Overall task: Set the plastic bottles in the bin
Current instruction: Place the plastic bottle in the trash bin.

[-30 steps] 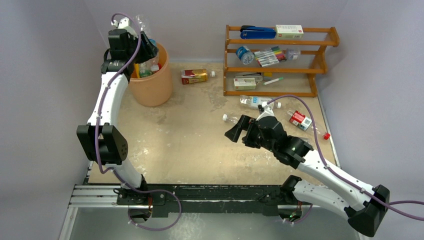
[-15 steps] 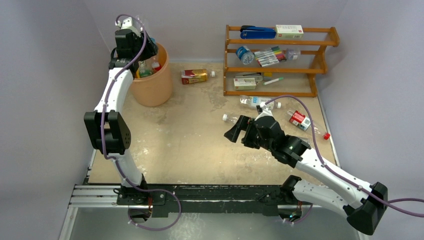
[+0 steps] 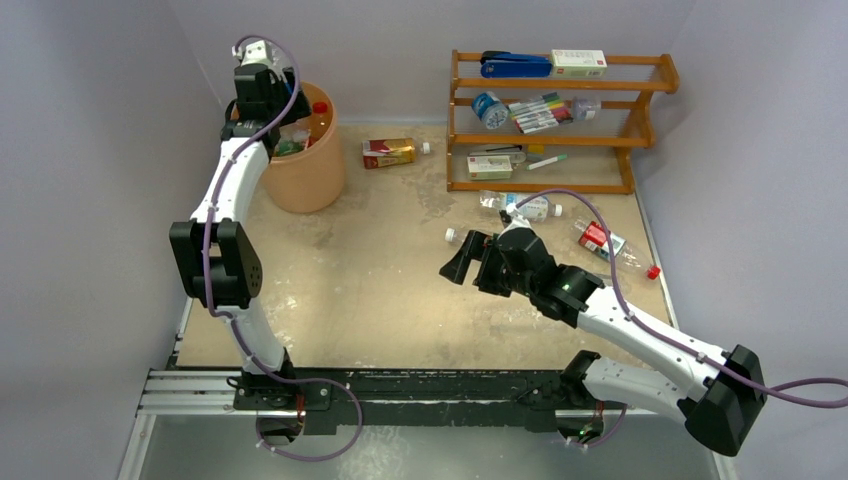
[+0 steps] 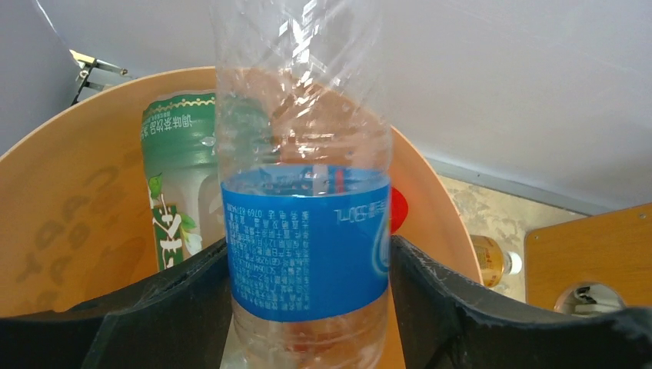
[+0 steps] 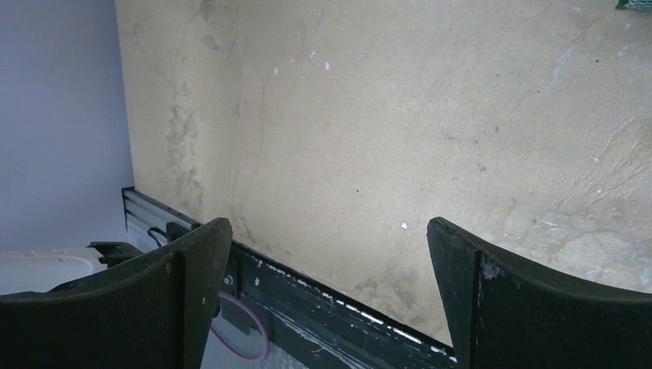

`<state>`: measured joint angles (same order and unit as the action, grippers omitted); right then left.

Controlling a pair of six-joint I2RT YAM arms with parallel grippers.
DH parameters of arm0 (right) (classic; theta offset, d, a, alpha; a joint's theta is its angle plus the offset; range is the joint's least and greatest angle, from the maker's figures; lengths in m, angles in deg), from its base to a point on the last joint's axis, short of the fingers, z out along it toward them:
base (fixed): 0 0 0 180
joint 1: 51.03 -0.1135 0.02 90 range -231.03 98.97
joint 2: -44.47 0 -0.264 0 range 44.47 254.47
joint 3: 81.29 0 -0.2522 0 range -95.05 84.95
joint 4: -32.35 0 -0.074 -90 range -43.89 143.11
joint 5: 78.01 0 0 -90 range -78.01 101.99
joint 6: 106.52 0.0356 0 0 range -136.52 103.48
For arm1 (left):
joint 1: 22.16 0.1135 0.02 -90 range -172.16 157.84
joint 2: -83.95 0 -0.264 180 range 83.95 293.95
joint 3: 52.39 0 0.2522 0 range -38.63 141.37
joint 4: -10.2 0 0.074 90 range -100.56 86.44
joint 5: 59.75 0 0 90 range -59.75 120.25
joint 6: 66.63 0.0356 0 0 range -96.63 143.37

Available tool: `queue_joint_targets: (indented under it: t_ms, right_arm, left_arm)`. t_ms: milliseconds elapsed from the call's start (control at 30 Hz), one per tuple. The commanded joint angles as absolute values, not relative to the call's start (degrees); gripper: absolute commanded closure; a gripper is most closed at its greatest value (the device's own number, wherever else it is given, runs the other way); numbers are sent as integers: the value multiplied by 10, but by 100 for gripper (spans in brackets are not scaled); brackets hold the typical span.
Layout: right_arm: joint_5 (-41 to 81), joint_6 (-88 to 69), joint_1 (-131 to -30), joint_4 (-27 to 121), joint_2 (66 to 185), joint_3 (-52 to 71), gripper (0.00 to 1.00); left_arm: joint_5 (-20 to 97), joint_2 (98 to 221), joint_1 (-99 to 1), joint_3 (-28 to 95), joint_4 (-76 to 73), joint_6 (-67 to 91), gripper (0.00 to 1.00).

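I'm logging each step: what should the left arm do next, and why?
Probably open the left tool and let go: it grips the blue-labelled bottle over the bin, whose rim frames it, with a green-labelled bottle already inside.

The top view looks down from above and behind the rail [image 3: 400,385] and takes in the whole table [image 3: 400,290], with the bin [image 3: 310,185] at far left. The left wrist view hangs just over the bin, very close, facing into it past a bottle [image 4: 307,254]. The right wrist view, well right of the bin, looks down at bare table and the rail. The top view covers both of the 2 patches.
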<state>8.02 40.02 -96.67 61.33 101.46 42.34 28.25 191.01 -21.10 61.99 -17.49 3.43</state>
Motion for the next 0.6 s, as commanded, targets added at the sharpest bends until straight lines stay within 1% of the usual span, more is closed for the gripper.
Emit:
queue_joint_targets:
  t_ms: [0, 67, 200, 333, 567]
  right_arm:
    - [84, 392, -968, 581, 1012, 421, 0]
    - [84, 389, -968, 579, 1006, 423, 0]
    - [86, 390, -968, 578, 991, 434, 0]
    - [95, 390, -968, 585, 981, 441, 0]
    - [61, 400, -968, 611, 980, 434, 0]
  left_arm:
    - [256, 1890, -207, 601, -193, 51, 26]
    - [261, 1891, -207, 599, -197, 47, 22]
    - [267, 1880, -206, 596, -199, 32, 17]
    - [266, 1863, -207, 604, -217, 16, 16]
    - [290, 1813, -211, 612, -261, -7, 15]
